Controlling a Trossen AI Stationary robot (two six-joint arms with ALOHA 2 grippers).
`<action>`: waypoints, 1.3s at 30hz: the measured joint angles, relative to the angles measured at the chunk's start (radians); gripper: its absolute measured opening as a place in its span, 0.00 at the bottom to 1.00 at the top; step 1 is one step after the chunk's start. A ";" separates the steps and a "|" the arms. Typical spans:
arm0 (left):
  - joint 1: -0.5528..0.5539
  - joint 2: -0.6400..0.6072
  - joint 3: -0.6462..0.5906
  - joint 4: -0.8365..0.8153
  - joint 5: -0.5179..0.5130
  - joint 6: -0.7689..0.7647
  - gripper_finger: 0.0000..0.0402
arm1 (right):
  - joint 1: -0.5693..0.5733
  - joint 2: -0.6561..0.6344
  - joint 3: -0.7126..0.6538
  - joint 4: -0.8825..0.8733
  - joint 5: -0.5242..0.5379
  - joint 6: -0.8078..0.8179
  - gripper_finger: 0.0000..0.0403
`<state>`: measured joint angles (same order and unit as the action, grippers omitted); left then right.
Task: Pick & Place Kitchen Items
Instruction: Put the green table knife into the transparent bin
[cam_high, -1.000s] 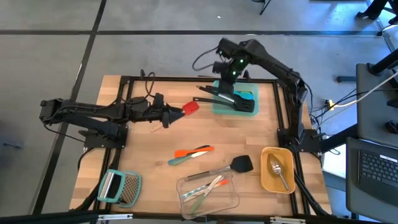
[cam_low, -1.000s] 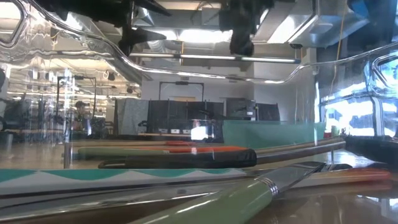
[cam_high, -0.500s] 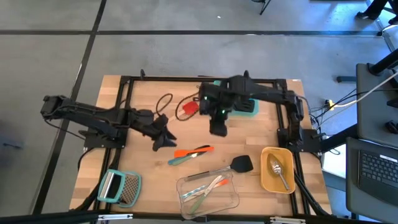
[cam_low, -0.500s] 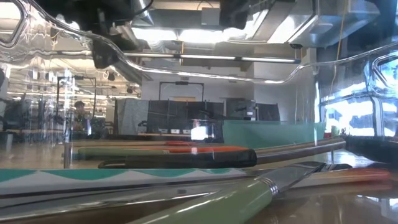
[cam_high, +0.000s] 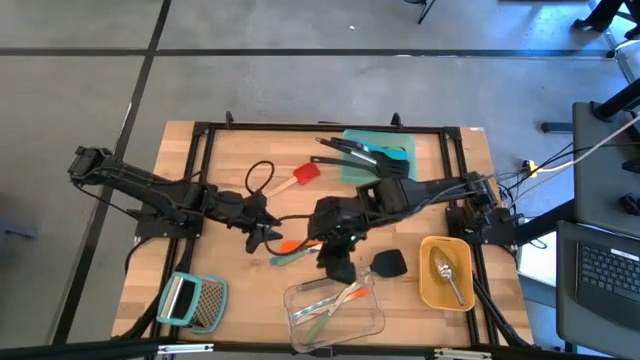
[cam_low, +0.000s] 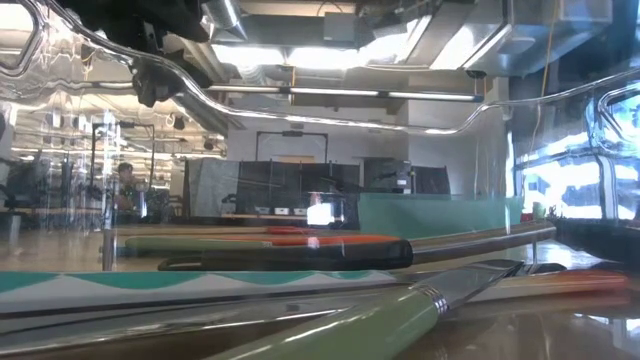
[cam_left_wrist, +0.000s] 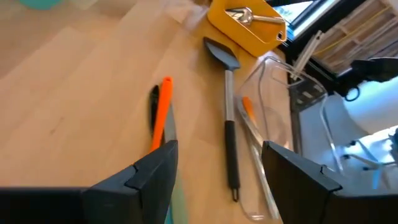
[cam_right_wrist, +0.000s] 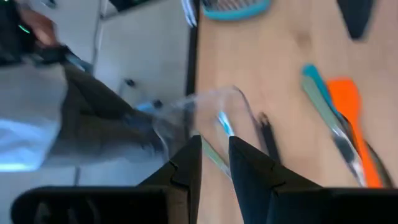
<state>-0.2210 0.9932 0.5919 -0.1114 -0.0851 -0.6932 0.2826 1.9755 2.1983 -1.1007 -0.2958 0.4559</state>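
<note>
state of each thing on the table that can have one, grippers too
left gripper: open, empty
right gripper: nearly shut, empty
clear container: holds slim tools
yellow container: holds a spoon
teal container: holds black spatulas
red spatula: flat on the table

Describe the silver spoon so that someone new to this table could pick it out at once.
Start at the wooden table seen from above and go to its near right corner, where a yellow container sits beside the clear container. The silver spoon lies alone inside the yellow one. It is the only all-metal utensil; the others have black or coloured parts.
</note>
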 joint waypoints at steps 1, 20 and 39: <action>-0.002 0.000 0.000 -0.004 -0.008 0.007 0.57 | 0.012 0.000 0.000 0.028 0.006 0.016 0.21; -0.036 0.292 0.000 0.136 0.048 0.025 0.57 | 0.119 -0.021 -0.002 0.044 0.147 0.045 0.21; -0.132 0.564 0.114 0.137 -0.052 -0.040 0.57 | 0.200 -0.510 -1.048 1.022 0.210 0.429 0.30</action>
<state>-0.3531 1.5572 0.7064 0.0257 -0.1369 -0.7328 0.4825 1.4654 1.1501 -0.0785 -0.0859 0.8852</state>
